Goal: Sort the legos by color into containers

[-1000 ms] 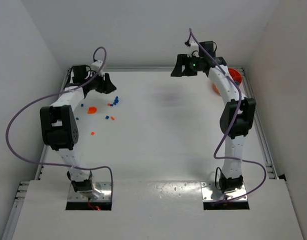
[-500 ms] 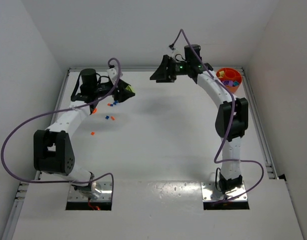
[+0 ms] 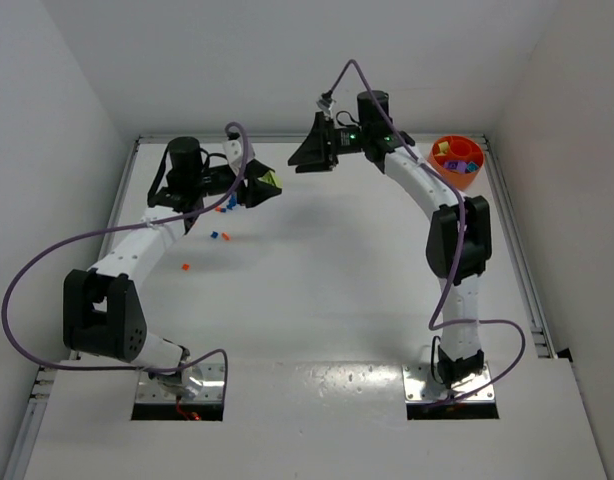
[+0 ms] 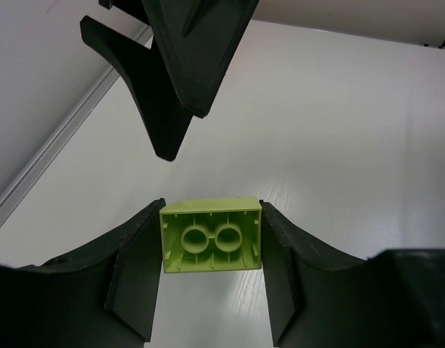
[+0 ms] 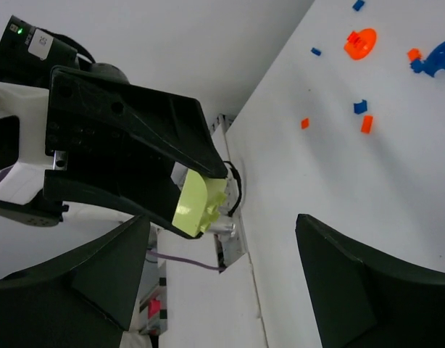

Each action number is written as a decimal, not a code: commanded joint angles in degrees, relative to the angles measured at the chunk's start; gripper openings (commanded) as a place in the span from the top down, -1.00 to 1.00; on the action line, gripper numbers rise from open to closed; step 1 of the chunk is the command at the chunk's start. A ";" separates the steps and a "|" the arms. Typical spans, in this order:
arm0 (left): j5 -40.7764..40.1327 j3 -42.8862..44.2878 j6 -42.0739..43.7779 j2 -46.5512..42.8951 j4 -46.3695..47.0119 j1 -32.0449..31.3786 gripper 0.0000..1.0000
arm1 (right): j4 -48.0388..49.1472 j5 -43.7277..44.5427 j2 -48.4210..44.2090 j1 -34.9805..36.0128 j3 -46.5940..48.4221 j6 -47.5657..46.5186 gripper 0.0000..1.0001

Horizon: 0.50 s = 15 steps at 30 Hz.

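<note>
My left gripper (image 4: 211,225) is shut on a pale yellow-green lego (image 4: 211,235), its hollow underside facing the camera, held above the table. From above, this gripper (image 3: 258,187) and its lego (image 3: 271,181) hang at the back left-centre. My right gripper (image 3: 312,155) hovers just right of it, open and empty; its wrist view shows the yellow-green lego (image 5: 197,205) between the spread fingers (image 5: 99,279). The orange container (image 3: 457,160) with coloured bits stands at the back right. Small orange-red and blue legos (image 3: 215,235) lie scattered at the left.
A flat orange-red piece (image 5: 360,42) and a larger blue thing (image 5: 436,59) lie among the loose bricks. A metal rail (image 3: 122,195) runs along the table's left edge, and white walls close in on three sides. Purple cables loop from both arms.
My left arm swung right and lifted with the yellow-green lego. My right arm moved left, away from the orange container toward the left gripper, and its jaws spread wider.
</note>
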 commanded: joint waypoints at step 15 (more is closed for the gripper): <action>-0.43 0.81 0.38 -2.23 3.24 -2.78 0.31 | 1.05 -2.73 -1.19 5.19 -0.27 -1.06 -0.48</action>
